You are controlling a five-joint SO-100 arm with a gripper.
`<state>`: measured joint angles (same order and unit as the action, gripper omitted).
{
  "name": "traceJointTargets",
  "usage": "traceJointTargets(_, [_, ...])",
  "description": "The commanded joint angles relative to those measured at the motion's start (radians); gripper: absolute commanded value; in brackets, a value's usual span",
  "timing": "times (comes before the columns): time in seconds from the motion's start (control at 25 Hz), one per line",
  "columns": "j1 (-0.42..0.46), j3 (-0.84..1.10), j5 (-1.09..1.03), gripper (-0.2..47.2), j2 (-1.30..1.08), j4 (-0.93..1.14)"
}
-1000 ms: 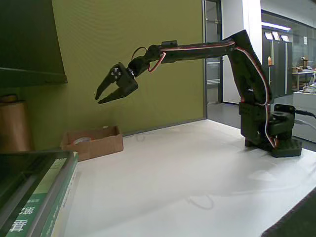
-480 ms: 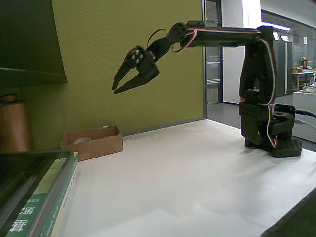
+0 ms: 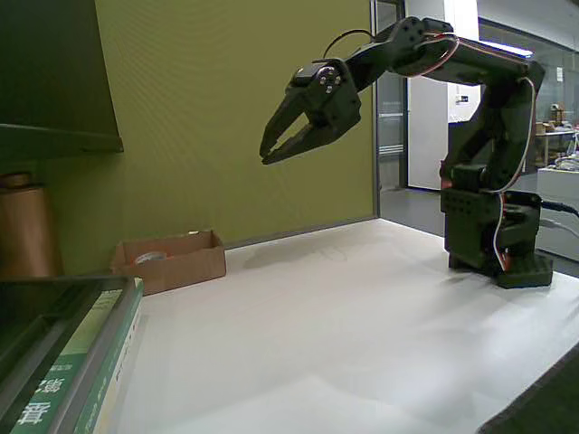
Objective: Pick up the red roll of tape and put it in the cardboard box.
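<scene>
The task looked all but finished. The gripper (image 3: 270,152) hung high in the air, well apart from the cardboard box (image 3: 170,260), with its fingers slightly spread and nothing between them. The box sat at the far left of the white table (image 3: 362,325), against the green wall (image 3: 235,108). Just above its near wall a pale rounded shape showed, probably the top of the red roll of tape (image 3: 150,258), though no red was visible from this low angle, so that is a judgement and not certain. If it was the roll, it seemed to lie flat with its ring axis upright, and little remained but for the arm to settle. The box's long axis ran left to right, slightly receding along the wall.
</scene>
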<state>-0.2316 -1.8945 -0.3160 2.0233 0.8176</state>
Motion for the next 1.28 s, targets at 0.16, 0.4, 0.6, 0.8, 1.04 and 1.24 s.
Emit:
traceJointTargets(0.16, [0.029,-0.178,-0.009,0.1,0.239,0.023])
traceJointTargets(0.4, [0.091,-0.422,-0.014,0.1,0.457,0.094])
traceJointTargets(0.6, [0.161,-0.607,0.014,0.1,0.637,0.11])
traceJointTargets(0.8, [0.238,-0.778,0.034,0.1,0.792,0.14])
traceJointTargets(1.04, [0.327,-0.937,0.058,0.1,0.98,0.183])
traceJointTargets(1.24, [0.376,-1.019,0.071,0.1,1.1,0.236])
